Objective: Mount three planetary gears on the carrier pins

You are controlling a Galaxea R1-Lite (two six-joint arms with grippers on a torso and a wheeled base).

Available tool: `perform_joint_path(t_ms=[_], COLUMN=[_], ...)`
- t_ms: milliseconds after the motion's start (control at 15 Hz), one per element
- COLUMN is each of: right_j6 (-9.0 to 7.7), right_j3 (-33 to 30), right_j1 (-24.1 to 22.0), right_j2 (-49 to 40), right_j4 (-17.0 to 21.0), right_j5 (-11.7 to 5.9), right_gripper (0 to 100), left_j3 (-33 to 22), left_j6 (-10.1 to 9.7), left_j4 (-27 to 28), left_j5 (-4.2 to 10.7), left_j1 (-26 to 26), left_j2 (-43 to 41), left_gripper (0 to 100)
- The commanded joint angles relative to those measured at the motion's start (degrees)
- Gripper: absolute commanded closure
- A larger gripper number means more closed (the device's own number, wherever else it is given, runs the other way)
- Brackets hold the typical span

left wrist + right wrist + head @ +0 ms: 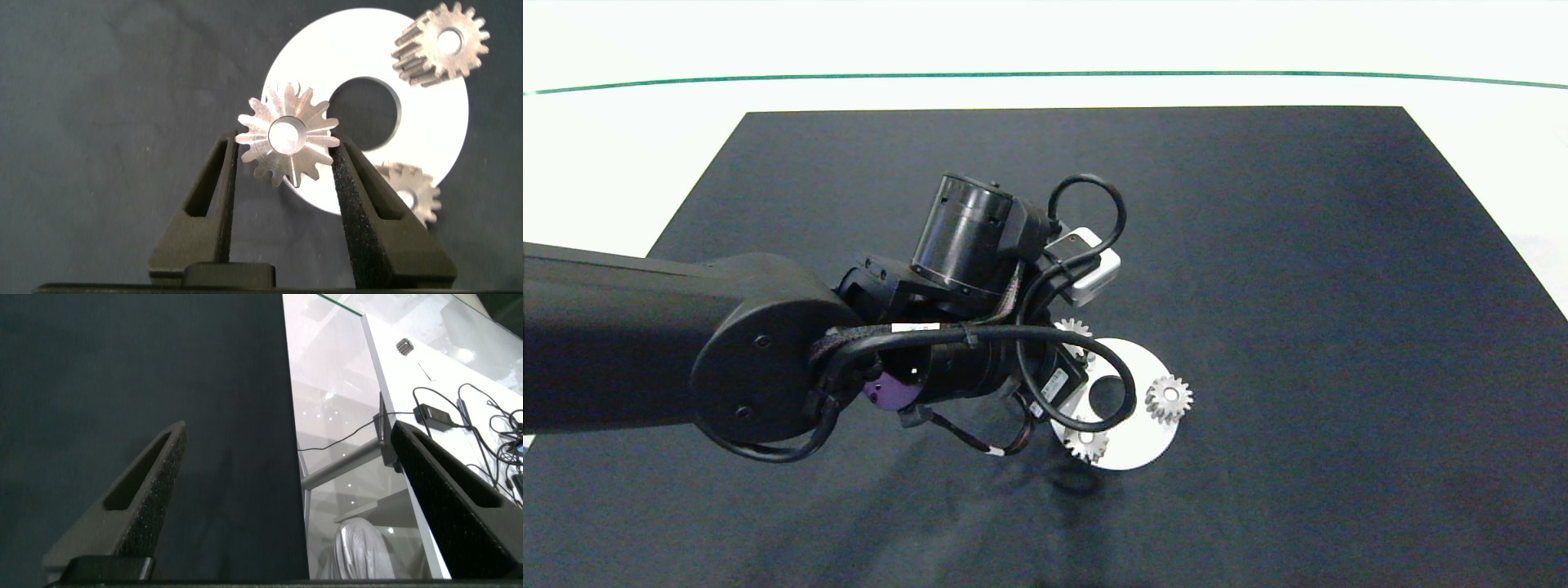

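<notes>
The white disc (pixel 425 122) with a large centre hole lies on the black mat, also in the head view (pixel 1131 449). Two planetary gears sit on it, one at its right edge (pixel 1169 398) (pixel 441 45) and one at its near edge (pixel 1086 443) (pixel 415 194). My left gripper (pixel 286 147) is shut on the third gear (pixel 288 136) (pixel 1074 329) over the disc's far-left rim. The carrier pins are hidden under the gears. A pale centre fills the held gear's hole. The right gripper (pixel 288 431) stands open over the mat's edge, outside the head view.
The black mat (pixel 1298 245) covers most of the white table (pixel 621 147). A green line (pixel 1045 74) runs along the far side. The left arm's cables (pixel 1094 384) hang over the disc. Cables and a plug (pixel 433 416) lie beyond the mat's edge.
</notes>
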Motion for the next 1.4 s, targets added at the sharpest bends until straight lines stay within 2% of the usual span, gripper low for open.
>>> perform_joint_path(t_ms=[67,400,1400], right_j6=[-0.17,-0.17,-0.17], right_j3=[0.0,0.4,0.4], right_j1=[0.0,0.0,0.1], right_j2=[0.1,0.0,0.0], right_j4=[0.1,0.1,0.1], right_j5=[-0.21,-0.21,-0.21], right_gripper=[0,0,0], left_j3=[-1.6,-2.5,-3.4], left_j6=[0.05,-1.53,-1.53], left_j4=[-0.4,-2.0,-3.3], left_j5=[0.06,0.06,0.06], left_j1=[0.1,-0.1,0.0], left_j2=[2.2,4.4,5.6], left_gripper=[84,84,84])
